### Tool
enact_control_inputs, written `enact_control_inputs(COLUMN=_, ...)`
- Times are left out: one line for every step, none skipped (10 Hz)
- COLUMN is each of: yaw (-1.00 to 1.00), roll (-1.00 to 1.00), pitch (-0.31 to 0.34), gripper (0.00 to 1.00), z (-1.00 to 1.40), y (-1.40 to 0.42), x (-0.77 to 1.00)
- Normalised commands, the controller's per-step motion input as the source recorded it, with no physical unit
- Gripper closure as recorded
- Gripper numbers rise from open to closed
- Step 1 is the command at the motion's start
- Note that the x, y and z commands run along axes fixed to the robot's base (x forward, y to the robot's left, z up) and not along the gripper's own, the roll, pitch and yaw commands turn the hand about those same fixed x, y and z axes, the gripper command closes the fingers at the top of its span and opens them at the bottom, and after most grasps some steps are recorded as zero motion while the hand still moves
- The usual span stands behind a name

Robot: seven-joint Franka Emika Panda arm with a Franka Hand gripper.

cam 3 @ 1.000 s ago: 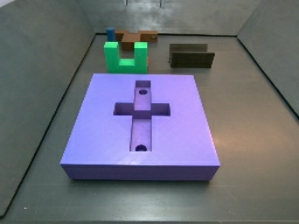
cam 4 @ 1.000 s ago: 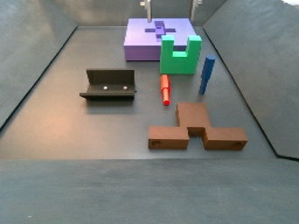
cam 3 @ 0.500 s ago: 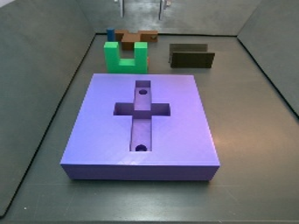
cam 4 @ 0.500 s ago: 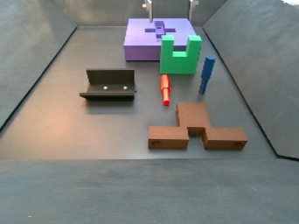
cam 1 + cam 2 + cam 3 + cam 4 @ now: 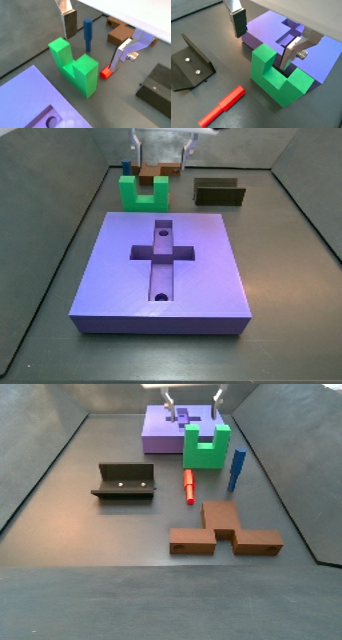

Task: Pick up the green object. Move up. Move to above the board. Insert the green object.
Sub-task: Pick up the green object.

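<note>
The green object (image 5: 144, 193) is a bright green U-shaped block standing upright on the floor just beyond the board's far end; it also shows in a side view (image 5: 206, 446) and in both wrist views (image 5: 75, 66) (image 5: 276, 76). The board (image 5: 201, 278) is a large purple slab with a cross-shaped recess and two round holes, also seen in other views (image 5: 160, 436) (image 5: 270, 29) (image 5: 23, 100). My gripper (image 5: 162, 154) (image 5: 194, 404) hangs open and empty above the green object, its fingers (image 5: 237, 22) (image 5: 124, 50) spread to either side and clear of the block.
The dark fixture (image 5: 219, 192) (image 5: 124, 481) stands beside the green object. A blue rod (image 5: 237, 470) (image 5: 87, 33) stands upright, a red rod (image 5: 189, 484) (image 5: 224, 104) lies on the floor, and a brown block (image 5: 225, 532) (image 5: 121, 33) lies further off. Grey walls enclose the floor.
My gripper has come down over the green object, from barely showing at the frame edge to its fingers and body being in view. Nothing else moved.
</note>
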Motion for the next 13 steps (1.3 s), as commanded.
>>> enact_control_inputs(yaw=-0.01, roll=-0.14, pitch=0.0, gripper=0.0, z=-0.31, y=-0.12, x=0.0)
enact_control_inputs(yaw=0.0, roll=-0.16, pitch=0.0, gripper=0.0, z=-0.26, y=-0.06, x=0.0)
enact_control_inputs(yaw=0.0, roll=-0.14, pitch=0.0, gripper=0.0, z=-0.26, y=-0.05, x=0.0)
enact_control_inputs(yaw=0.0, roll=-0.11, pitch=0.0, gripper=0.0, z=-0.25, y=-0.04, x=0.0)
enact_control_inputs(yaw=0.0, roll=-0.1, pitch=0.0, gripper=0.0, z=-0.23, y=-0.08, x=0.0)
enact_control_inputs(yaw=-0.03, roll=-0.08, pitch=0.0, gripper=0.0, z=-0.2, y=-0.14, x=0.0)
enact_control_inputs(yaw=-0.03, roll=-0.06, pitch=0.0, gripper=0.0, z=-0.18, y=-0.16, x=0.01)
enact_control_inputs(yaw=-0.01, roll=-0.04, pitch=0.0, gripper=0.0, z=-0.17, y=-0.13, x=0.09)
enact_control_inputs(yaw=-0.01, roll=0.0, pitch=0.0, gripper=0.0, z=-0.23, y=0.0, x=0.0)
enact_control_inputs(yaw=0.0, roll=0.0, pitch=0.0, gripper=0.0, z=-0.26, y=0.06, x=0.0)
enact_control_inputs(yaw=0.0, roll=0.0, pitch=0.0, gripper=0.0, z=-0.23, y=0.05, x=0.0)
enact_control_inputs(yaw=0.06, roll=0.03, pitch=0.0, gripper=0.0, z=-0.13, y=0.0, x=0.0)
enact_control_inputs(yaw=0.11, roll=0.16, pitch=-0.004, gripper=0.0, z=-0.03, y=0.0, x=0.0)
